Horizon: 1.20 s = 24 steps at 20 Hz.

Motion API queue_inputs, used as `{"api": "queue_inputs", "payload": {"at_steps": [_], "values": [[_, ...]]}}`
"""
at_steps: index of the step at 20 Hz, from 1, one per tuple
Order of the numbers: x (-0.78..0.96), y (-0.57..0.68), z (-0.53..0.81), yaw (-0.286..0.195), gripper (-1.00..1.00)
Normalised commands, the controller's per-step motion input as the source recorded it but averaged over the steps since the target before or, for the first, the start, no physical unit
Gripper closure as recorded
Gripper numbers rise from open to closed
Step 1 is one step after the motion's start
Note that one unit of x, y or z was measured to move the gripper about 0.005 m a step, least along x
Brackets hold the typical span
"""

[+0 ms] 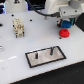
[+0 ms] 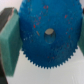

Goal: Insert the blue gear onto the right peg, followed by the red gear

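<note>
The blue gear (image 2: 46, 34) looks like hard plastic, its flat face matt and finely speckled (small dark and reddish flecks). The red gear (image 1: 64, 33) reads as smooth plastic with a slight sheen. The table (image 1: 15, 55) is smooth, glossy white, and the plate (image 1: 42, 58) is shiny silver-grey with a black rim.

A robotics lab: a white bench (image 1: 15, 55) carrying a robot arm (image 1: 57, 10) and a black-edged peg plate (image 1: 45, 56).

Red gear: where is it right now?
The red gear lies on the white table at the exterior view's right, just below the gripper, beyond the peg plate.
</note>
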Motion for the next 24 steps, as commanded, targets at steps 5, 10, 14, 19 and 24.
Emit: {"api": "queue_inputs", "payload": {"at_steps": [5, 10, 14, 19, 24], "values": [[0.47, -0.32, 0.51, 0.0, 1.0], [0.55, -0.33, 0.44, 0.0, 1.0], [0.65, -0.31, 0.41, 0.0, 1.0], [0.73, -0.29, 0.34, 0.0, 1.0], [0.75, -0.29, 0.25, 0.0, 1.0]]}}
